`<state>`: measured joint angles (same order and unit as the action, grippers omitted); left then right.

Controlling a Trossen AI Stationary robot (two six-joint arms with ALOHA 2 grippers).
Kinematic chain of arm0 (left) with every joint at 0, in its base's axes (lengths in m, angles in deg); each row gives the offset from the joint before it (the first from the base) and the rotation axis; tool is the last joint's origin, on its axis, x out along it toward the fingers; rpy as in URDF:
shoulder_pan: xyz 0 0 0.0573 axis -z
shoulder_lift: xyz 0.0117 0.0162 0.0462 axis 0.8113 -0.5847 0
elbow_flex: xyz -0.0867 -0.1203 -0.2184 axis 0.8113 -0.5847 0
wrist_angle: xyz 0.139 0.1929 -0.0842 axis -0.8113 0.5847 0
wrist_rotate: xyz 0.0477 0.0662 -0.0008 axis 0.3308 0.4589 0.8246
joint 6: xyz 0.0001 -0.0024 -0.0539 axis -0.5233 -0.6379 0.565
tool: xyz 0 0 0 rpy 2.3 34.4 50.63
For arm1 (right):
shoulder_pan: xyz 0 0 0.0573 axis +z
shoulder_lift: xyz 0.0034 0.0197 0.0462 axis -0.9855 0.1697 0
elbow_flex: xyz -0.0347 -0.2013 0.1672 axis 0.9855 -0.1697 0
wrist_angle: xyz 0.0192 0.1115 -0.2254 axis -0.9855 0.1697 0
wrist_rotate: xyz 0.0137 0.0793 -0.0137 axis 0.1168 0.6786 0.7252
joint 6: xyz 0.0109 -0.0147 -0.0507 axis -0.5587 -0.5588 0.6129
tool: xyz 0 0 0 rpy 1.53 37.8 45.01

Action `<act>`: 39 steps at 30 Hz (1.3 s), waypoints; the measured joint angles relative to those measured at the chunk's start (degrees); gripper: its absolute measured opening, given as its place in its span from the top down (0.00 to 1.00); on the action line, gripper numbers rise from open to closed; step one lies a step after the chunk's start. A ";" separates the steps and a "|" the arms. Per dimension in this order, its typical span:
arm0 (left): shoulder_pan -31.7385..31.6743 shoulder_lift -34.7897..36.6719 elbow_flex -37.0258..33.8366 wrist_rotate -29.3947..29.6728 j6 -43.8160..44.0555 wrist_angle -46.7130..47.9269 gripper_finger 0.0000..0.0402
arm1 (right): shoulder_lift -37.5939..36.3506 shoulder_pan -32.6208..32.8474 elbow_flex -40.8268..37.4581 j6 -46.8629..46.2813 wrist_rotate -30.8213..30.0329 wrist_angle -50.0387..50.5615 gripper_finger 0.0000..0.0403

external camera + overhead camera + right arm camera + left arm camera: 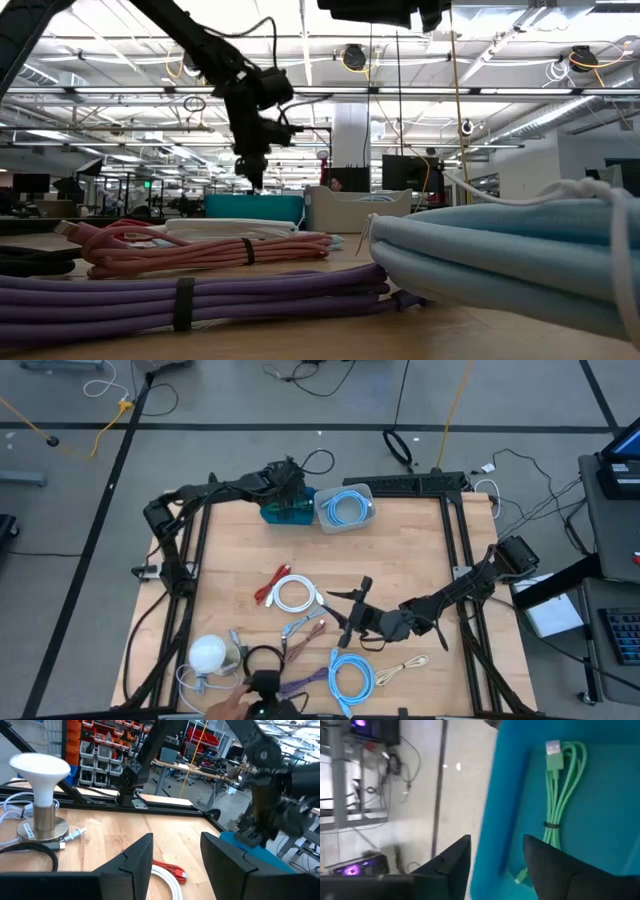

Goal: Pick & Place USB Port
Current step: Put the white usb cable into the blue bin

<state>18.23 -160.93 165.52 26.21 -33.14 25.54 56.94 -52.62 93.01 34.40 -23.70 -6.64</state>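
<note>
A green USB cable (561, 795), bundled with a tie, lies on the floor of the blue bin (288, 510) at the table's far edge. My left gripper (492, 865) is open and hovers above that bin (255, 207); one finger stands over the bin's inside and the other outside its wall, and neither touches anything. My right gripper (347, 616) is open, well above the table's middle. It points toward the red cable (169, 869) and the white coil (295, 596).
Next to the blue bin stands a white bin (346, 508) with a light-blue cable. Pink (306, 628), purple (305, 680), light-blue (351, 671) and beige (401, 671) cables lie near the near edge. A white lamp (208, 653), a black cord and a person's hand (230, 705) are there too.
</note>
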 joint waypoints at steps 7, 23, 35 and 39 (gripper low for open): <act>2.75 14.74 -0.03 -18.92 10.72 0.03 0.46 | -0.05 -0.17 -0.02 -5.54 -0.08 5.58 0.60; 34.13 41.81 -17.21 -32.87 26.97 0.27 0.46 | -2.78 -1.47 0.00 -28.15 13.43 32.39 0.60; 50.45 50.88 -42.45 -17.79 36.67 -20.62 0.46 | -3.06 7.98 -0.02 -48.54 34.94 57.75 0.60; 49.99 51.94 -45.50 -16.35 37.71 -23.92 0.46 | -3.06 13.32 -0.02 -58.58 37.92 60.80 0.60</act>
<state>68.21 -108.99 120.02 9.86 4.56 1.62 53.88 -39.30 92.98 -24.18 14.23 54.16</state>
